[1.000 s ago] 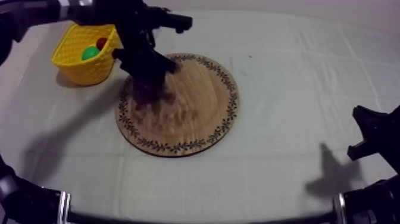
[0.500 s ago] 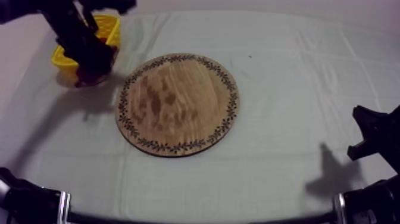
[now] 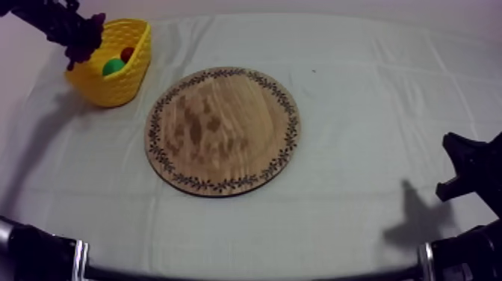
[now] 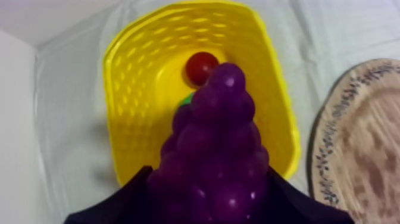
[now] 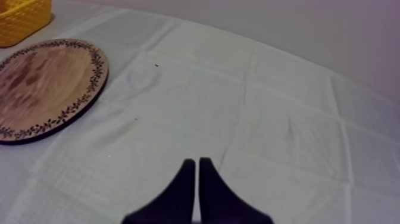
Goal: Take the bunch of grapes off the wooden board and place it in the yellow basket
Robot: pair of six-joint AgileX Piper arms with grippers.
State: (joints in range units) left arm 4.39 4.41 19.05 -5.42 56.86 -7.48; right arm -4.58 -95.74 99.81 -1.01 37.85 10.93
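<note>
The purple bunch of grapes (image 4: 217, 149) hangs over the left rim of the yellow basket (image 4: 137, 89), with my left gripper (image 4: 211, 202) shut on it. From above, the grapes (image 3: 81, 41) sit at the basket's (image 3: 119, 86) left rim, under the left gripper (image 3: 71, 30). A small red fruit (image 4: 201, 67) and a green toy fruit (image 3: 113, 66) lie inside the basket. The round wooden board (image 3: 222, 131) is bare. My right gripper (image 5: 196, 173) is shut on nothing and rests low at the table's right side (image 3: 467, 168).
The board (image 5: 41, 83) lies to the right of the basket (image 5: 21, 18), close to it. Grey-white cloth (image 3: 373, 90) covers the table, with open room between the board and my right arm.
My left gripper has carried the grapes from the board's left part up and leftward to the basket's left rim. The board now lies bare. The right arm has not moved.
</note>
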